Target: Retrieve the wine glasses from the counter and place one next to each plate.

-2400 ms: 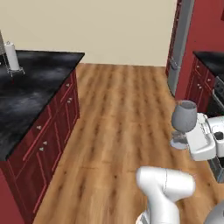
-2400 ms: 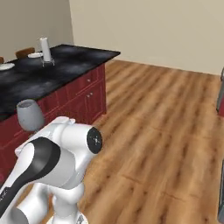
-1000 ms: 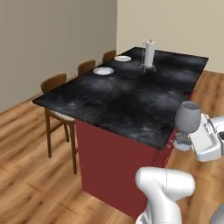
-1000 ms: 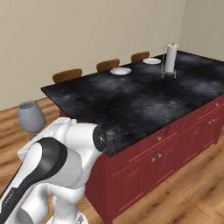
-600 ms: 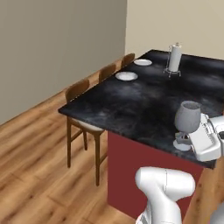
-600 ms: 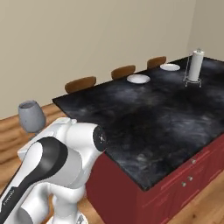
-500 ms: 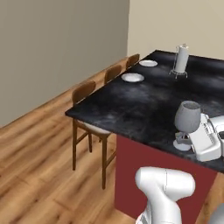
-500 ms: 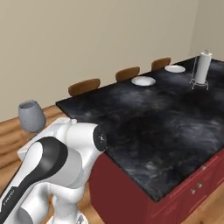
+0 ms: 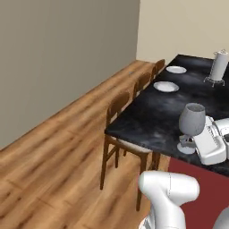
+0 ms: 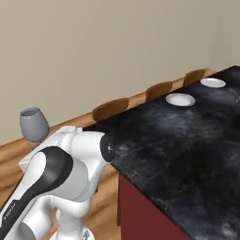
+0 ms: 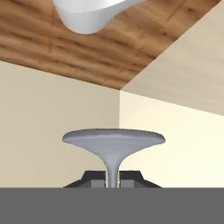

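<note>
Gripper (image 11: 113, 178) clamped tight on stem of a grey-blue wine glass (image 9: 192, 121), fingers (image 11: 94, 178) pressed on both sides of the stem; glass upright, bowl above the hand, foot (image 9: 186, 147) just beside it. Beyond the gripper, across the black island top (image 9: 156, 116): nearer white plate (image 9: 166, 86), then farther plate (image 9: 176, 69); paper-towel roll (image 9: 219, 65) far off to their right; wooden chairs (image 9: 118, 107) along island's left edge.

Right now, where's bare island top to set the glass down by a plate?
The gripper holds the wine glass by its stem. Bare black top lies between the near plate and the island's near edge, and between that plate and the paper towel roll. The gap between the two plates is tighter, with chairs lining that edge.
</note>
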